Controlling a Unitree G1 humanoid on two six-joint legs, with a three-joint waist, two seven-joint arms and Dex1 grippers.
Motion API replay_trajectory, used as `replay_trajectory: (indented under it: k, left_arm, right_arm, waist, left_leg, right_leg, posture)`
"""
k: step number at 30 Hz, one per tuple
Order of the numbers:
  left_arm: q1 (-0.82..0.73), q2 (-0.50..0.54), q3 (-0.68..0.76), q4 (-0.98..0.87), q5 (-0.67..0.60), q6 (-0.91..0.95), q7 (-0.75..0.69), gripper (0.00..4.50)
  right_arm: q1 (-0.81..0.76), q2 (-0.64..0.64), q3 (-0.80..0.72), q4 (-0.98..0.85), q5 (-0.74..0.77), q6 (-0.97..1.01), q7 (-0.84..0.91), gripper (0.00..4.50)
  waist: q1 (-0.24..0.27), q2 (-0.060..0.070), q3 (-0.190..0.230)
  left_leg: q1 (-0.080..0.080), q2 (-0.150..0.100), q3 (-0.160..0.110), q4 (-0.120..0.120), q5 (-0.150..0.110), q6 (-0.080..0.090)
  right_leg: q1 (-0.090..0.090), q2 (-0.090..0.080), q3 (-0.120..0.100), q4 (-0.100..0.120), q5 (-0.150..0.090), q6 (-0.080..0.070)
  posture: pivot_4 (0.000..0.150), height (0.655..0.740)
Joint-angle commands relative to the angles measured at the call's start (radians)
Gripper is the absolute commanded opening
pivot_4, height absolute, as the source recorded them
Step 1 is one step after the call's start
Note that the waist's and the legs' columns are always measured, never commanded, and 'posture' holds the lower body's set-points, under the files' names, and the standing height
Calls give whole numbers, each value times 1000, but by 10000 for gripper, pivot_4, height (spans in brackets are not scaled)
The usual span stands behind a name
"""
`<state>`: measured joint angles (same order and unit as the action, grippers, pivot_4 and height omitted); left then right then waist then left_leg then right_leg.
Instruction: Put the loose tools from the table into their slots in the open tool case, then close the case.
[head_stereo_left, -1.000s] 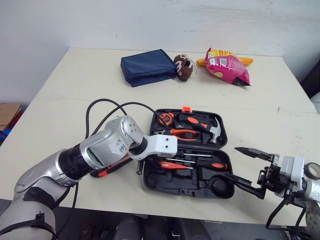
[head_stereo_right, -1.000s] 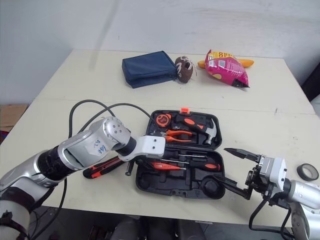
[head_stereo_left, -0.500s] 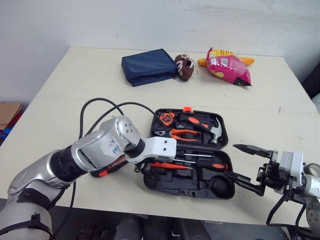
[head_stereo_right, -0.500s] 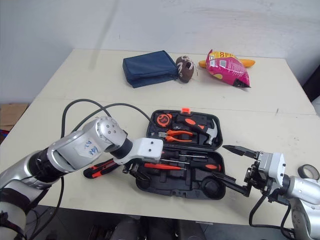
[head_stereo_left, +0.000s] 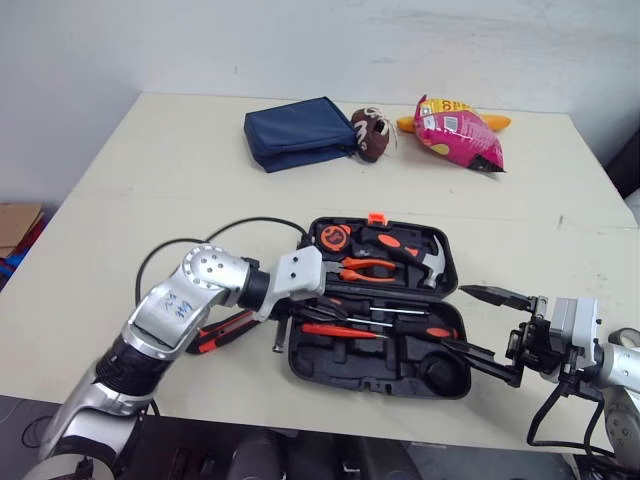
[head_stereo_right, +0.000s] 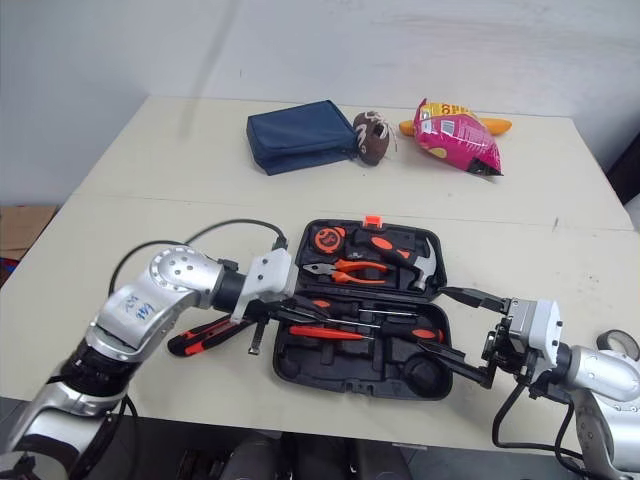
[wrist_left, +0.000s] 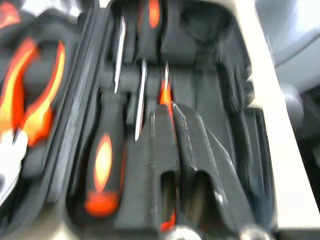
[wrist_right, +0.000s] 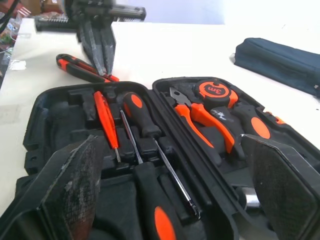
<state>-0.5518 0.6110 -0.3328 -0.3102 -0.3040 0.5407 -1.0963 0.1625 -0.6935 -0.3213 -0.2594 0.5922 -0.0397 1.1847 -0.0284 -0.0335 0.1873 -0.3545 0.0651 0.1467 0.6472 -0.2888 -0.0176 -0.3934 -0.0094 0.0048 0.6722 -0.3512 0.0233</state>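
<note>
Left gripper (wrist_right: 103, 67), jaws almost together and empty, hangs over the open case (head_stereo_left: 350, 368). The right gripper (head_stereo_left: 455, 316) gapes at its edge. The knife (head_stereo_left: 225, 332) lies outside on the table (head_stereo_left: 150, 180) and risks being nudged away by the arm.

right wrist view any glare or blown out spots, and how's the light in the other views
Right wrist view: the table washes out almost to white behind the tool case, whose dark inside stays readable. Left eye view: the light is soft and even, and the blue pouch throws only a thin shadow. Left wrist view: the strip of table beside the case is glaring white.
</note>
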Motion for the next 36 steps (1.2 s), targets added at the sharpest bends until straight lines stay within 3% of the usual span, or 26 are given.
replay_trajectory:
  k: [1, 9, 23, 36]
  left_arm:
    - [67, -19, -23, 21, 60, -166, 13, 393]
    - [110, -95, -39, 77, 124, -152, 118, 393]
    - [149, -70, -108, 91, 179, -123, 85, 393]
    - [160, -39, -127, 64, 134, 80, 55, 393]
  right_arm:
    - [-5, -7, -13, -42, 13, 17, -26, 45000]
    - [-7, -17, -19, -80, 18, 56, -59, 45000]
    - [-13, -3, -17, -47, 8, 39, -49, 45000]
    - [21, 0, -32, 7, 10, -30, -2, 45000]
  waist:
    - [-2, 0, 0]
    - [-3, 0, 0]
    - [-2, 0, 0]
    - [-7, 2, -2]
  left_leg:
    - [0, 0, 0, 0, 0, 0]
    - [0, 0, 0, -1, -1, 0]
    - [0, 0, 0, -2, -1, 0]
    - [2, 0, 0, -3, -1, 0]
  right_leg:
    - [0, 0, 0, 0, 0, 0]
    - [0, 0, 0, -1, 0, 0]
    - [0, 0, 0, -1, 0, 0]
    - [2, 0, 0, -3, 0, 1]
  posture:
    - [1500, 7400]
    - [1500, 7400]
    - [1500, 7400]
    - [1500, 7400]
